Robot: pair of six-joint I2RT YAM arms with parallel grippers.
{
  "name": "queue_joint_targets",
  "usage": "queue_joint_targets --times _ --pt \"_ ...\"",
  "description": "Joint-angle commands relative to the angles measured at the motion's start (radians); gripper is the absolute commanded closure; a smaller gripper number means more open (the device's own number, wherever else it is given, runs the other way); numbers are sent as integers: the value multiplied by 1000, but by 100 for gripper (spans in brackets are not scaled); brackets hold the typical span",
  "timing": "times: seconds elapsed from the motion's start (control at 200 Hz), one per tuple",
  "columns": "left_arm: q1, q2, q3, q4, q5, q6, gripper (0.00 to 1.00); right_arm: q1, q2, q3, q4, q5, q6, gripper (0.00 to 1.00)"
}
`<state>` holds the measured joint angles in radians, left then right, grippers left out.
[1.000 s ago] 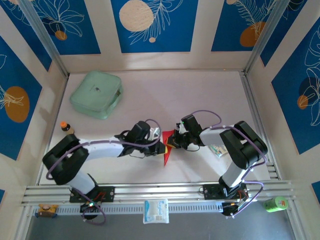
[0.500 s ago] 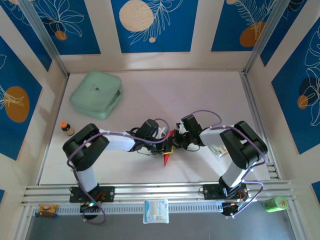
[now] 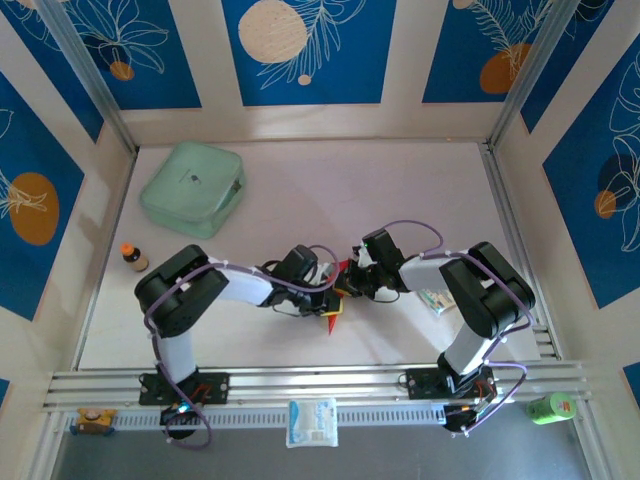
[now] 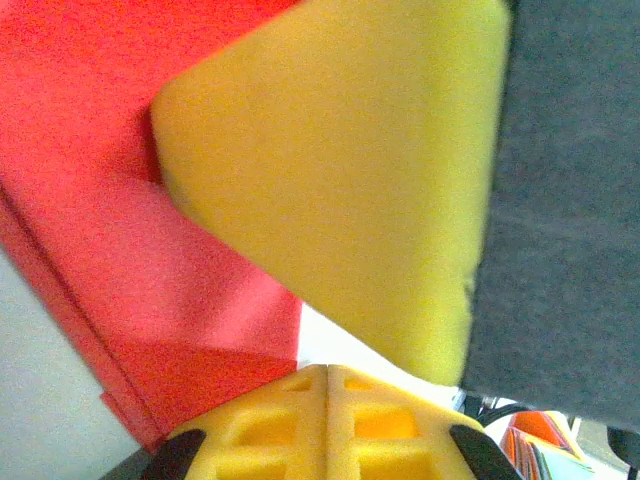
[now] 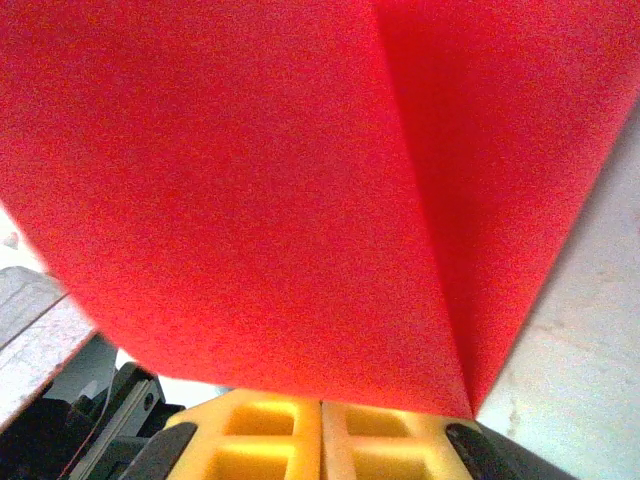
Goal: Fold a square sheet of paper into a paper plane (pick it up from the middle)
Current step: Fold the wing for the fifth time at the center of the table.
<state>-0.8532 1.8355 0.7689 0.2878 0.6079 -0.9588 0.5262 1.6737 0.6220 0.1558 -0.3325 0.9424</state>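
My left end effector point(image 3: 328, 298) has slid to the right over the folded red paper sheet point(image 3: 332, 319), and its fingers are pressed together on it. Less red shows now, so I judge my left end effector now covers more of the sheet. My right end effector point(image 3: 352, 285) pinches the same sheet from the other side. The mint-green case point(image 3: 192, 188) and the small bottle point(image 3: 130, 255) are close together at left. The worktop point(image 3: 330, 190) behind gives room, and a small packet point(image 3: 436, 299) lies near my right arm.
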Motion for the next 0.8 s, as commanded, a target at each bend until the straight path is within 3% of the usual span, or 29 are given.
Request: queue_joint_targets --times 0.0,0.795 --pt "-24 -1 -44 -35 -15 22 94 0 50 -23 -112 82 -4 92" --pt "-118 -173 -209 -93 -54 8 94 1 43 -25 -112 85 -2 92"
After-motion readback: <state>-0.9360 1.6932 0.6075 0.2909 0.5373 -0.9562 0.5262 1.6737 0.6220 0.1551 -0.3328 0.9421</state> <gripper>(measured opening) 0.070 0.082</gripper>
